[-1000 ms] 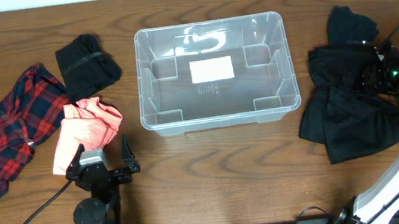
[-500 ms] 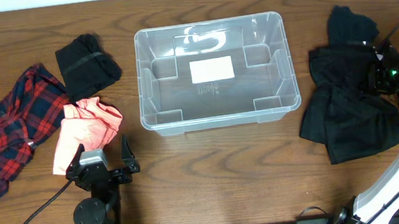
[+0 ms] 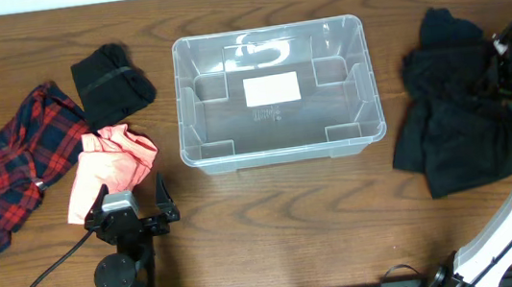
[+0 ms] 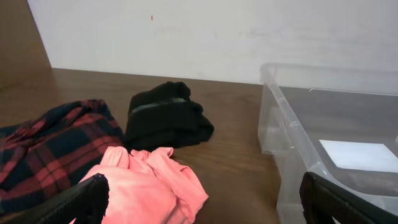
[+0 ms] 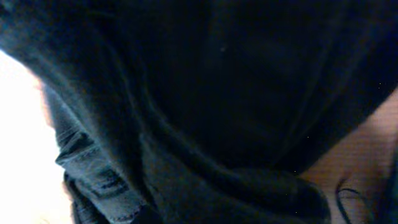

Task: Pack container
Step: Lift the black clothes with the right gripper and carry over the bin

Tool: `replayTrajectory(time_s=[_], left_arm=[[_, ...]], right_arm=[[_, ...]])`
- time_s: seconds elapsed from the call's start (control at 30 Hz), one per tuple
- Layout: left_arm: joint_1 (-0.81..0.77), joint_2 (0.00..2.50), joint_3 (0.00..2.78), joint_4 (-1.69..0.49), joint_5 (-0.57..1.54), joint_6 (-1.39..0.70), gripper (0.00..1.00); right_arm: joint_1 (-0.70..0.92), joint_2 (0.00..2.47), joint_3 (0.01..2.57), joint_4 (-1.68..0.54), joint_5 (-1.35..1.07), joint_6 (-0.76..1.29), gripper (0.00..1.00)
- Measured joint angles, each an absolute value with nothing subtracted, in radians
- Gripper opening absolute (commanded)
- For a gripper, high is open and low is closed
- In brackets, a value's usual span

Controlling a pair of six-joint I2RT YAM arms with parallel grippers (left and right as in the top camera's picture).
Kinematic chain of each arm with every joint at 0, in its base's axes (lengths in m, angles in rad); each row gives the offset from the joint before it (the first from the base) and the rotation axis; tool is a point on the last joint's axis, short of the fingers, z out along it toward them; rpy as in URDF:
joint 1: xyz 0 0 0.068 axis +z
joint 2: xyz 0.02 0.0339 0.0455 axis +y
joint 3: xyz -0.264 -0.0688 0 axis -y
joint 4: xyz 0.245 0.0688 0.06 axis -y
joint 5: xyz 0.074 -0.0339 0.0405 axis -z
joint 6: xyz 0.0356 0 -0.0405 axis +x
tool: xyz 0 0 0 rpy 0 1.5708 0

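Note:
The clear container [image 3: 194, 122] stands at the table's middle with only a white label on its floor; its near corner shows at the right of the left wrist view [image 4: 292, 134]. My right gripper [image 3: 507, 71] is buried in the black garment [image 3: 453, 135] at the far right and shut on its bunched cloth. That dark cloth [image 5: 236, 93] fills the right wrist view and hides the fingers. My left gripper [image 3: 133, 208] rests open near the front left, just before a pink garment [image 3: 108, 160]. Between its spread fingertips [image 4: 93, 193] lie the pink garment [image 4: 146, 190] and bare wood.
A red plaid shirt [image 3: 12, 162] lies at the far left, and a folded black garment [image 3: 112, 83] sits behind the pink one. A second small black piece [image 3: 446, 30] lies behind the right pile. A cable [image 3: 40, 284] runs along the front left.
My right gripper has closed on the black garment and drawn it to the right and back; the pile has shifted and bunched with it. The left arm has not moved.

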State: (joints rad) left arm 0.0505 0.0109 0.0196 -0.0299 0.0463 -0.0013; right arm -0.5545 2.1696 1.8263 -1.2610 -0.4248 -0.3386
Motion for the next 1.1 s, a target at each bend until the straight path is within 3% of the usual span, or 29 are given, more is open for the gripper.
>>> replayTrajectory(time_s=[0.6,1.1], left_arm=[[0.051,0.011,0.020,-0.030,0.046,-0.001,0.98],[0.051,0.011,0.020,-0.030,0.046,-0.001,0.98]], right_arm=[[-0.455,2.129,2.083,-1.221,-0.645,-0.027,0.01],[-0.206,1.728,2.153,-0.984,-0.628,0.210,0.01]])
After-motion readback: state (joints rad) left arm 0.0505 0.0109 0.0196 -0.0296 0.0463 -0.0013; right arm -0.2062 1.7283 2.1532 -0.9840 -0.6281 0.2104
